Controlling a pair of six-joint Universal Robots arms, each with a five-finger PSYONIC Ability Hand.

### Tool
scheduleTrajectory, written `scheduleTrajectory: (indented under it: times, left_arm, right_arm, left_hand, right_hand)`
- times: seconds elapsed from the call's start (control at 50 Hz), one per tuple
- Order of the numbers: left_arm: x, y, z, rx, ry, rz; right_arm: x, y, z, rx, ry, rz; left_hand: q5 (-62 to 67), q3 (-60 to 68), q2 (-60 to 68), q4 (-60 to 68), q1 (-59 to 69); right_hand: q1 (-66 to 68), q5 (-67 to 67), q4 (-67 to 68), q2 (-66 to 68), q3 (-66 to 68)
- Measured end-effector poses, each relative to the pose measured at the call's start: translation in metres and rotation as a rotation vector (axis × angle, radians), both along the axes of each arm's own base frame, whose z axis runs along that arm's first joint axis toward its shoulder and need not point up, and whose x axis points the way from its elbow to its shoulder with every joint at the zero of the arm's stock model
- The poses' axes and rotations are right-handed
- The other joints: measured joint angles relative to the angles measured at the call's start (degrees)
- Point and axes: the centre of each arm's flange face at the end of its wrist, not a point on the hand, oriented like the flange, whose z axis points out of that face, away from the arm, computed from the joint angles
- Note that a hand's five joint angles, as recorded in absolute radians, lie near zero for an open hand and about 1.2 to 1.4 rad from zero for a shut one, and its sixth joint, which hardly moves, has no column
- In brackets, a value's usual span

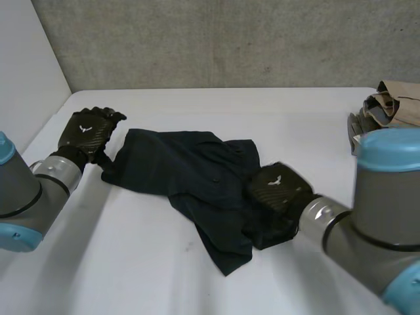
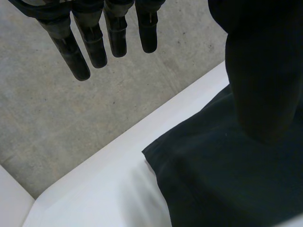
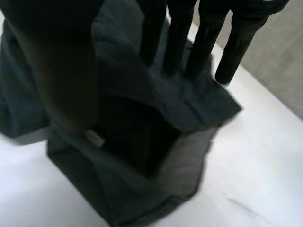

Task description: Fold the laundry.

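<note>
Dark garment (image 1: 190, 170) lies crumpled in the middle of the white surface (image 1: 131, 262); left hand (image 1: 86, 131) sits at the cloth's 10 o'clock corner, fingers straight and spread, lifted clear of the fabric, thumb over the cloth's edge; right hand (image 1: 279, 187) is down at the garment's 4 o'clock side, straight fingers apart with their tips held above the rumpled cloth; beige clothes (image 1: 387, 105) are bunched at 2 o'clock, well apart from the garment.
</note>
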Motion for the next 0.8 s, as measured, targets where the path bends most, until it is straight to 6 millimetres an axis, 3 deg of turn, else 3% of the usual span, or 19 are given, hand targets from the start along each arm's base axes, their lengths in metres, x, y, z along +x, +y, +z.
scheduleTrajectory:
  times: [0.02, 0.06, 0.12, 0.2, 0.26, 0.32, 0.4, 0.46, 0.5, 0.56, 0.6, 0.68, 0.8]
  left_arm:
    - [-0.001, -0.001, 0.000, -0.001, 0.000, -0.003]
    - [-0.002, -0.003, 0.001, -0.006, 0.001, -0.007]
    - [-0.004, -0.003, 0.004, -0.016, 0.005, -0.011]
    - [-0.006, -0.002, 0.007, -0.024, 0.009, -0.014]
    - [-0.010, 0.000, 0.015, -0.046, 0.015, -0.024]
    - [-0.014, 0.001, 0.020, -0.062, 0.018, -0.034]
    - [-0.021, 0.003, 0.027, -0.083, 0.024, -0.054]
    - [-0.027, 0.004, 0.029, -0.092, 0.027, -0.069]
    - [-0.033, 0.006, 0.030, -0.097, 0.029, -0.087]
    - [-0.047, 0.011, 0.029, -0.097, 0.030, -0.125]
    - [-0.057, 0.016, 0.027, -0.094, 0.030, -0.153]
    - [-0.081, 0.031, 0.020, -0.070, 0.025, -0.220]
    - [-0.101, 0.047, 0.012, -0.014, 0.007, -0.282]
  right_arm:
    - [0.003, 0.002, -0.004, 0.006, 0.008, 0.007]
    - [0.005, 0.004, -0.010, 0.017, 0.023, 0.013]
    - [0.004, 0.008, -0.013, 0.028, 0.043, 0.011]
    - [0.001, 0.013, -0.007, 0.027, 0.053, 0.006]
    - [-0.013, 0.031, 0.024, -0.009, 0.067, 0.010]
    - [-0.027, 0.053, 0.036, 0.014, 0.142, 0.042]
    - [-0.053, 0.094, 0.036, 0.118, 0.341, 0.143]
    - [-0.065, 0.111, 0.033, 0.157, 0.437, 0.208]
    - [-0.071, 0.118, 0.032, 0.157, 0.486, 0.246]
    - [-0.071, 0.107, 0.035, 0.082, 0.471, 0.224]
    - [-0.067, 0.092, 0.041, 0.004, 0.427, 0.178]
    - [-0.059, 0.056, 0.064, -0.139, 0.280, 0.053]
    - [-0.051, 0.026, 0.093, -0.200, 0.087, -0.066]
  left_hand:
    - [0.0, 0.0, 0.0, 0.0, 0.0]
    - [0.0, 0.0, 0.0, 0.0, 0.0]
    - [0.0, 0.0, 0.0, 0.0, 0.0]
    - [0.0, 0.0, 0.0, 0.0, 0.0]
    - [0.0, 0.0, 0.0, 0.0, 0.0]
    - [0.0, 0.0, 0.0, 0.0, 0.0]
    - [0.0, 0.0, 0.0, 0.0, 0.0]
    - [0.0, 0.0, -0.1, 0.0, 0.0]
    - [0.0, 0.0, -0.1, 0.0, 0.0]
    - [0.0, 0.0, -0.1, 0.0, 0.0]
    - [0.0, 0.0, -0.1, 0.0, 0.0]
    - [0.0, 0.0, -0.1, 0.0, 0.0]
    - [0.0, 0.0, -0.1, 0.0, 0.0]
  right_hand:
    - [12.8, 10.2, 11.5, 12.1, 11.6]
    - [23.3, 24.2, 28.3, 29.1, 28.4]
    - [25.7, 29.0, 35.5, 34.0, 34.7]
    - [25.7, 29.5, 36.0, 34.0, 34.8]
    - [25.7, 30.0, 36.0, 34.0, 34.8]
    - [25.7, 30.4, 36.0, 34.0, 34.8]
    - [25.7, 30.6, 36.0, 34.5, 35.5]
    - [25.7, 28.6, 33.6, 32.4, 33.1]
    - [13.0, 14.3, 18.9, 18.0, 18.8]
    - [-10.6, -14.5, -9.0, -10.4, -7.8]
    - [-17.8, -23.0, -18.2, -19.1, -17.7]
    - [-18.3, -24.3, -20.1, -20.5, -20.2]
    - [-19.4, -24.3, -20.1, -20.5, -20.2]
